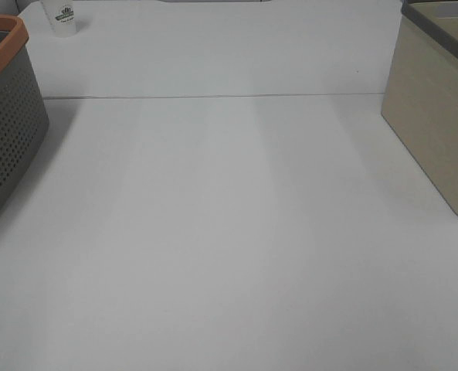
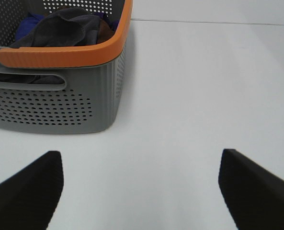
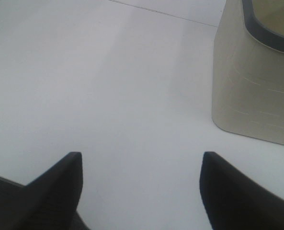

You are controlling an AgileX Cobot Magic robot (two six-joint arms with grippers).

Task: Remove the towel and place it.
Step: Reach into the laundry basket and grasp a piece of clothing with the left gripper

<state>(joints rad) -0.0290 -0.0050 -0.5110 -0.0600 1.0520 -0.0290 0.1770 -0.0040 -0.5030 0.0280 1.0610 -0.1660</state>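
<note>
The dark charcoal-grey towel lies crumpled in the grey perforated basket with an orange rim, on top of a blue cloth. In the high view only the basket shows at the left edge; the towel is hidden there. My left gripper is open and empty above the white table, a short way in front of the basket. My right gripper is open and empty above the table near the beige bin. Neither gripper shows in the high view.
A beige bin with a dark grey rim stands at the right edge of the white table. A white paper cup stands at the far left back. A seam line runs across the table at the back.
</note>
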